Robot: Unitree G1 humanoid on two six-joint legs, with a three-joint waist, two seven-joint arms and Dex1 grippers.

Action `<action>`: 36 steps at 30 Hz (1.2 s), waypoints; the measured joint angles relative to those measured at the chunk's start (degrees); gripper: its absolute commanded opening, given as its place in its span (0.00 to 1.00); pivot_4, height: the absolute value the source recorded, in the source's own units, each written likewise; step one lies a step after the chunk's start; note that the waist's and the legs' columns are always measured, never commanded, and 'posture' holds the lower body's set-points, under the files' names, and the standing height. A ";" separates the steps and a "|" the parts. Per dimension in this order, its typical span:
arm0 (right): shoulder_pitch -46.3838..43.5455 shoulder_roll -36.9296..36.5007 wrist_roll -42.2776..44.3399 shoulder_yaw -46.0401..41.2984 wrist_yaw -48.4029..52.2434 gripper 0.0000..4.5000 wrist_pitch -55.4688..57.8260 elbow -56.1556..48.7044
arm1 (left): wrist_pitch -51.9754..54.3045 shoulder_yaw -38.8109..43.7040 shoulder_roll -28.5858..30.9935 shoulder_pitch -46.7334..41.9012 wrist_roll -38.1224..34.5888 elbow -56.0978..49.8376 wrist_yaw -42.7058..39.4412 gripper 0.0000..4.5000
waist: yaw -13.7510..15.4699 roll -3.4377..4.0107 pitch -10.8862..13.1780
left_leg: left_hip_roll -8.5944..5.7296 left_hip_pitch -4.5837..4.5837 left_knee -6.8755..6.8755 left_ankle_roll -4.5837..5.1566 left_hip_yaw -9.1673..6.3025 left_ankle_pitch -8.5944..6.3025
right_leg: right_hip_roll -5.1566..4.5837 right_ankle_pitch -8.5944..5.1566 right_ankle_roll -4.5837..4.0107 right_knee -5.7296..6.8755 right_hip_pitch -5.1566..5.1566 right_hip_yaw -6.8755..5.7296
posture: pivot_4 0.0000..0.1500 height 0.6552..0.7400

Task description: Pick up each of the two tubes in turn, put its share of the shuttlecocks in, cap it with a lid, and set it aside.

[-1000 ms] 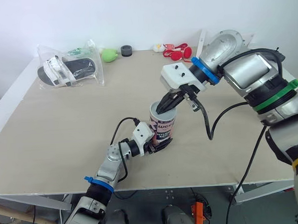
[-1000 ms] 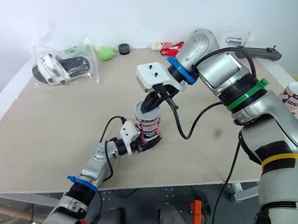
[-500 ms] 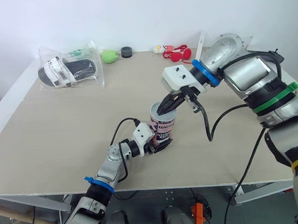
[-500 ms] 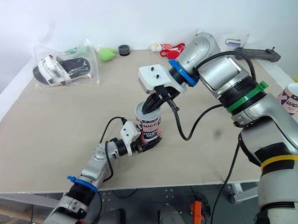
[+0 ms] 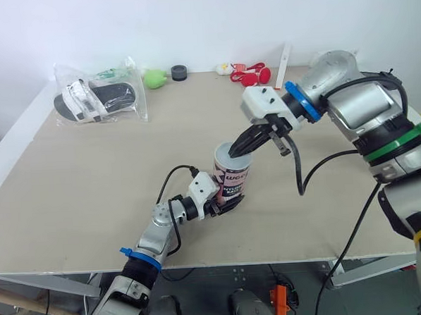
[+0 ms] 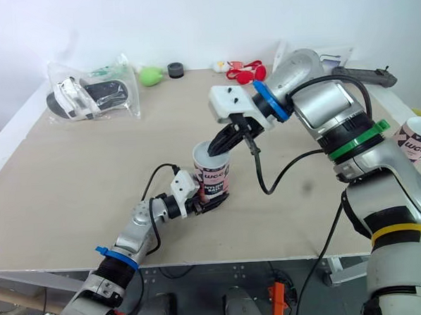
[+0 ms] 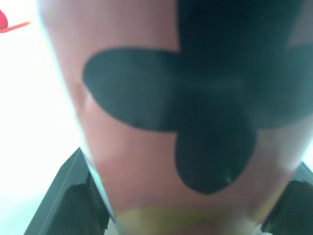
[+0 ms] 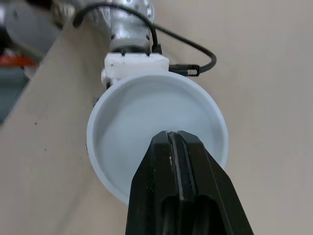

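Observation:
A pink and white tube (image 5: 232,177) with black print stands upright near the table's front middle. My left gripper (image 5: 225,202) holds its lower part; in the left wrist view the label (image 7: 186,122) sits between the dark fingers (image 7: 66,200). A white lid (image 8: 146,122) with a raised rim covers the tube's top. My right gripper (image 5: 237,150) is shut, with nothing between its fingers, and its tips rest at the lid's middle. A second tube (image 6: 416,141) with a white top stands at the far right.
At the back left lies a clear bag of slippers (image 5: 98,98). A green toy (image 5: 154,77), a black roll (image 5: 178,72) and red items (image 5: 252,73) line the back edge. The table's front edge (image 5: 202,265) runs just below my left arm.
My right arm has swung to the right and drawn back a little, while its shut fingertips stay at the tube's top. The left gripper and the tube have hardly moved.

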 measured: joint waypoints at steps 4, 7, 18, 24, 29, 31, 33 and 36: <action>6.14 -3.67 6.73 -13.29 -3.88 0.02 8.25 -8.18 | 0.47 -0.07 0.07 0.43 -0.58 -1.20 -0.67 0.68 | 0.58 -0.02 0.03 | 0.00 -0.08 -0.12 -0.03 -0.08 -0.06 | 0.02 -0.11 0.03 -0.05 -0.07 -0.06 | 1.00 1.00; 13.46 -5.50 11.17 -22.55 -10.09 0.22 15.02 -16.07 | 1.73 0.34 0.28 0.51 -1.68 -1.70 -1.05 0.68 | 0.69 -0.01 0.03 | 0.01 -0.06 -0.15 -0.04 -0.08 -0.12 | 0.05 -0.17 0.00 -0.04 -0.08 -0.05 | 1.00 1.00; 54.09 -2.56 18.11 -43.36 -33.99 0.97 29.07 -45.97 | 7.65 1.96 3.09 -0.13 -5.74 -3.21 -7.10 1.00 | 0.43 -0.21 0.08 | 0.10 0.00 -0.12 -0.06 -0.22 -0.14 | 0.22 -0.18 0.00 -0.10 0.02 -0.12 | 1.00 1.00; 65.98 6.82 13.42 -39.94 -45.12 0.97 24.57 -52.42 | 8.91 2.35 8.82 0.23 -6.47 -5.49 -13.07 1.00 | 0.05 -0.24 0.18 | 0.10 -0.03 -0.10 -0.09 -0.04 -0.13 | 0.18 -0.08 0.07 -0.12 -0.06 0.03 | 1.00 1.00; 68.03 13.64 7.15 -33.11 -50.60 0.97 18.44 -50.91 | 9.09 2.95 13.38 0.50 -7.00 -6.71 -16.71 1.00 | -0.05 -0.39 0.25 | 0.13 -0.07 -0.12 -0.09 -0.06 -0.13 | 0.19 -0.14 -0.05 -0.12 -0.09 0.00 | 1.00 1.00; 68.00 14.14 6.33 -32.49 -50.99 0.97 17.56 -50.32 | 9.25 3.27 13.89 0.56 -7.16 -6.87 -17.09 1.00 | -0.03 -0.41 0.26 | 0.11 -0.10 -0.12 -0.09 -0.05 -0.13 | 0.17 -0.14 0.01 -0.13 -0.10 0.00 | 1.00 1.00; 67.96 16.79 4.12 -30.40 -52.49 0.97 15.01 -48.17 | 9.89 4.30 15.53 0.97 -7.79 -7.43 -17.84 1.00 | -0.14 -0.57 0.35 | 0.17 -0.10 -0.15 -0.11 -0.07 -0.15 | 0.21 -0.15 -0.04 -0.13 -0.12 -0.03 | 1.00 1.00; 67.22 20.47 1.36 -26.77 -53.81 0.97 11.80 -44.08 | 12.96 6.36 19.08 3.50 -10.19 -11.43 -18.57 1.00 | -0.54 -0.64 0.42 | 0.22 -0.10 -0.23 -0.14 -0.07 -0.17 | 0.23 -0.19 -0.09 -0.12 -0.17 -0.03 | 1.00 1.00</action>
